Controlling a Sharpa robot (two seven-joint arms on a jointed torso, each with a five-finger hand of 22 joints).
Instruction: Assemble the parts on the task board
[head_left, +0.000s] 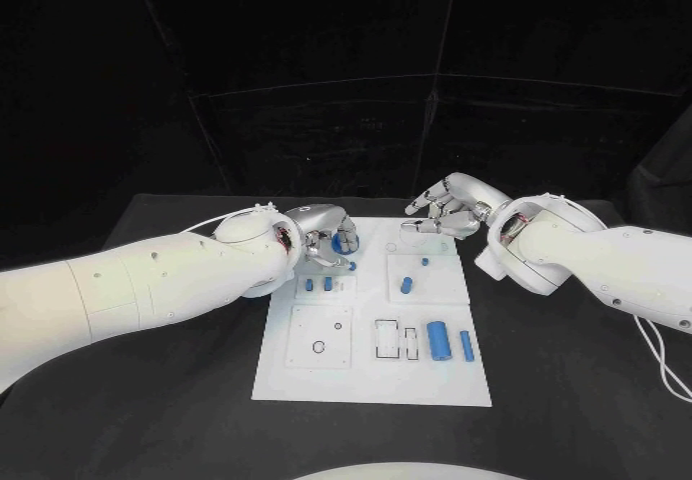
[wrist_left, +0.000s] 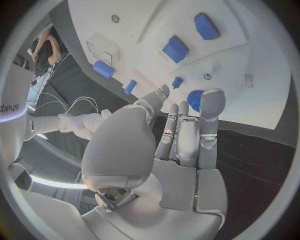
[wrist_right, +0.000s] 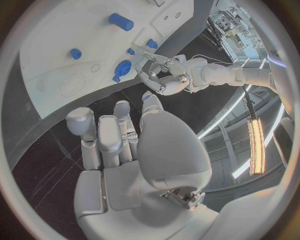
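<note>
The white task board (head_left: 372, 375) lies mid-table. My left hand (head_left: 320, 238) hovers over its far left corner, fingers stretched beside a round blue part (head_left: 343, 242); the left wrist view shows that part (wrist_left: 194, 99) just past the fingertips (wrist_left: 211, 102), not gripped. In the right wrist view the left hand (wrist_right: 164, 82) reaches toward the same part (wrist_right: 123, 67). My right hand (head_left: 450, 212) hangs above the board's far right corner, fingers apart and holding nothing. Small blue parts (head_left: 408, 285) lie mid-board. Two blue bars (head_left: 437, 342) lie at the near right.
Two short blue pieces (head_left: 316, 285) stand in the board's left middle, near my left hand. Outlined recesses (head_left: 320, 337) sit in the board's near half. Black table (head_left: 577, 400) surrounds the board on all sides.
</note>
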